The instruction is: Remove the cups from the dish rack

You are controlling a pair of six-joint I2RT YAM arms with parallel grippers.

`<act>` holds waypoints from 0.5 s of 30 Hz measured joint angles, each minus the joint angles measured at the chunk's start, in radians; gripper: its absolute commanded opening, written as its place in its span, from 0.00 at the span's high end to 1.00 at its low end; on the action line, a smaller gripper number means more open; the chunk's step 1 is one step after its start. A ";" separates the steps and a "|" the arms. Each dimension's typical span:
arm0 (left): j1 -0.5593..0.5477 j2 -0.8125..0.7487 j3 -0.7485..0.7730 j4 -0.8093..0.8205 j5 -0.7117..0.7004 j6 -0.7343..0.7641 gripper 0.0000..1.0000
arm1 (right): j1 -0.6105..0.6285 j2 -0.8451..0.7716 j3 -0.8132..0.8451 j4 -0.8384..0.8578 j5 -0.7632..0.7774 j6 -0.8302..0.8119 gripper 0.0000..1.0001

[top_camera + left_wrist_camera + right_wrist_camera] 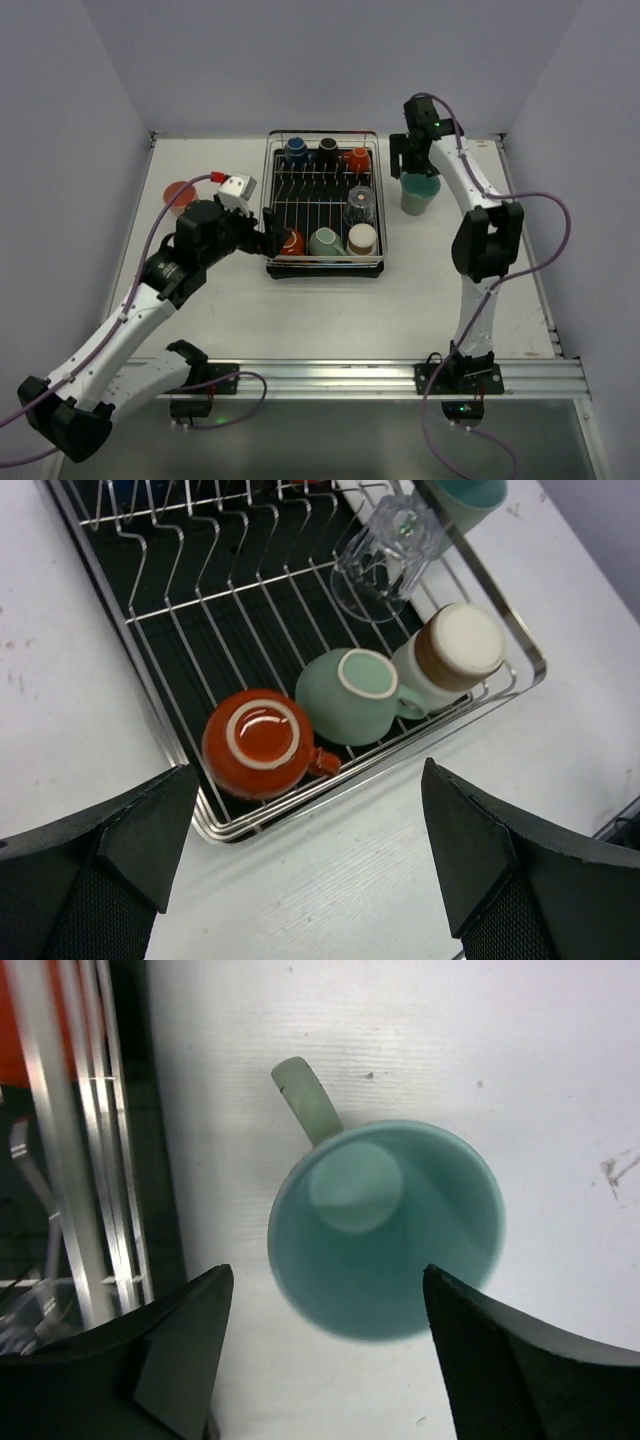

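1. Dish rack (325, 268) holds seven cups. A red cup (262, 742) lies bottom-up just ahead of the spread left claw (307, 780), with a pale green cup (355, 692) and a brown-and-cream cup (455, 655) to its right and a clear glass (390, 555) beyond.
2. A blue cup (295, 152), a black cup (328, 151) and an orange cup (358, 159) stand farthest from that claw.
3. Spread wide, the right claw (328, 1272) hovers over an upright green mug (385, 1230) on the table (300, 320).
4. Left of the left claw stands a salmon-pink cup (180, 196).
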 measured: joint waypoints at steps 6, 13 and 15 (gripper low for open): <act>-0.074 0.261 0.201 0.073 0.004 -0.051 0.00 | -0.008 -0.395 -0.250 0.139 -0.071 0.075 0.10; -0.249 0.622 0.444 0.116 -0.122 -0.045 0.00 | -0.013 -1.146 -0.978 0.599 -0.274 0.296 0.10; -0.263 0.716 0.500 0.120 -0.148 -0.037 0.00 | -0.013 -1.259 -1.099 0.667 -0.320 0.338 0.10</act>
